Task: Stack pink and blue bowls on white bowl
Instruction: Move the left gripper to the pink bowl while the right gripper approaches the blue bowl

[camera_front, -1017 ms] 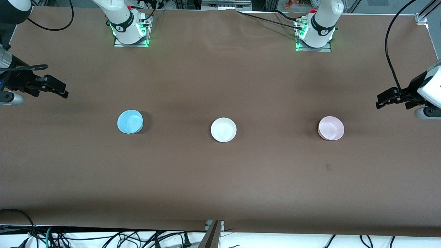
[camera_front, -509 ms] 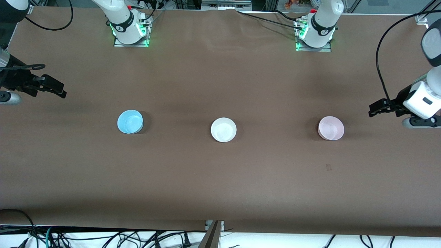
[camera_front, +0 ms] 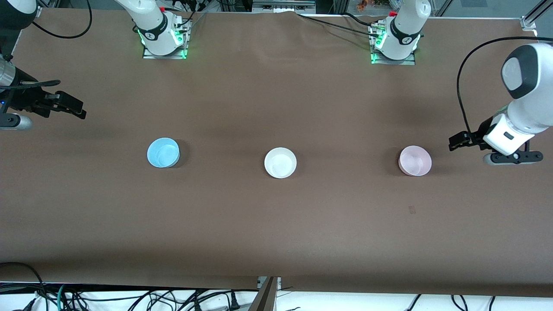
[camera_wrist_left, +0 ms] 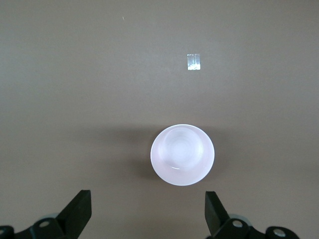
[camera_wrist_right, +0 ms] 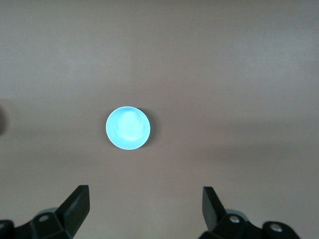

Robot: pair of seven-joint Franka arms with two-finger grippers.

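On the brown table [camera_front: 276,224], three bowls sit well apart in a row: blue bowl [camera_front: 163,152], white bowl [camera_front: 280,162] between, pink bowl [camera_front: 414,160]. They look light, stiff, slippery; pinch a rim. Left gripper [camera_front: 454,141] near pink, right gripper [camera_front: 77,113] waiting, both spread, empty.

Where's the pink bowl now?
Front view: the pink bowl sits on the table toward the left arm's end, beside the white bowl; the left gripper hangs close by.

Three small round bowls stand upright and well apart in one row – blue bowl [camera_front: 163,152] toward the right arm's end, white bowl [camera_front: 280,162] between, pink bowl [camera_front: 415,160] toward the left arm's end.
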